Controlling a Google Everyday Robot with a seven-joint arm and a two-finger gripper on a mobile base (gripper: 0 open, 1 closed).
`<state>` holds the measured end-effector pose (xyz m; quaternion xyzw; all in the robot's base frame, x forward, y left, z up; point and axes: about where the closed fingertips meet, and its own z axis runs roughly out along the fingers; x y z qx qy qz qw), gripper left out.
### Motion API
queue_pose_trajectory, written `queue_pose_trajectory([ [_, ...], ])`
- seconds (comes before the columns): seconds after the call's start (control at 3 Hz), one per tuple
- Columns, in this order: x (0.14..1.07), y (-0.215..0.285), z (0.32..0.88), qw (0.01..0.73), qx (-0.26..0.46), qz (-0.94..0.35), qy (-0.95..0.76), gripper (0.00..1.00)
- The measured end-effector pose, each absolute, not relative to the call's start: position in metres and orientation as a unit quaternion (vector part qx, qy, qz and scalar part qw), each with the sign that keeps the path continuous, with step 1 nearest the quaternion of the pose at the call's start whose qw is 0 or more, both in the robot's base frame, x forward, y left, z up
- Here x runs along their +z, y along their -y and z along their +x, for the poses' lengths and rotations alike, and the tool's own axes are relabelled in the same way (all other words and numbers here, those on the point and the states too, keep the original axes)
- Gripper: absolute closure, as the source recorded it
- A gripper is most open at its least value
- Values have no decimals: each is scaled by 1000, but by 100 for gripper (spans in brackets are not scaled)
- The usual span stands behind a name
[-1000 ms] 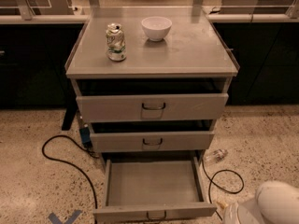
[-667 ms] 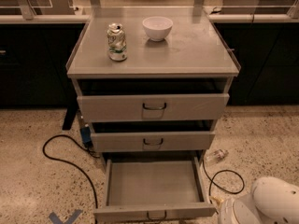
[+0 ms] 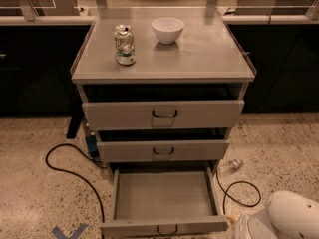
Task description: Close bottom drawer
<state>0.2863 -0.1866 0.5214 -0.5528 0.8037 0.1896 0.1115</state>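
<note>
Three drawers are recorded in one grey metal cabinet (image 3: 199,59), which stands on a speckled floor (image 3: 30,193).

- Item 1: the bottom drawer (image 3: 164,195) is pulled far out toward the camera. Its shallow grey tray is exposed and nothing is seen in it. A small dark wire handle (image 3: 167,230) is fixed at the middle of its front panel, close to the lower edge of the view.
- Item 2: the middle drawer (image 3: 199,151) is set directly above, with a dark gap along its upper edge.
- Item 3: the top drawer (image 3: 209,114), taller and wider in the front, likewise has a dark gap above it.
- On the cabinet top, a dented can (image 3: 124,45) stands upright at the left. A white bowl (image 3: 167,30) is placed near it, to the right and further back.
- On the floor, a black cable (image 3: 75,176) is looped at the left of the cabinet, and a second cable (image 3: 241,195) at the right.
- Gripper: outside the view, so its state cannot be told. Only a white rounded arm housing (image 3: 289,215) is seen, at the lower right corner, just beside the bottom drawer's front right corner.
</note>
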Motion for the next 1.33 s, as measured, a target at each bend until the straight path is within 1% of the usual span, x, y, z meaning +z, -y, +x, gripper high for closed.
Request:
queue_pose_trajectory([
  [0.33, 470, 196, 273, 92, 199, -533, -817, 0],
  [0.67, 401, 196, 285, 98, 185, -520, -828, 0],
  [1.0, 365, 195, 312, 140, 150, -520, -829, 0],
  [1.33, 367, 190, 365, 240, 110, -506, -822, 0],
])
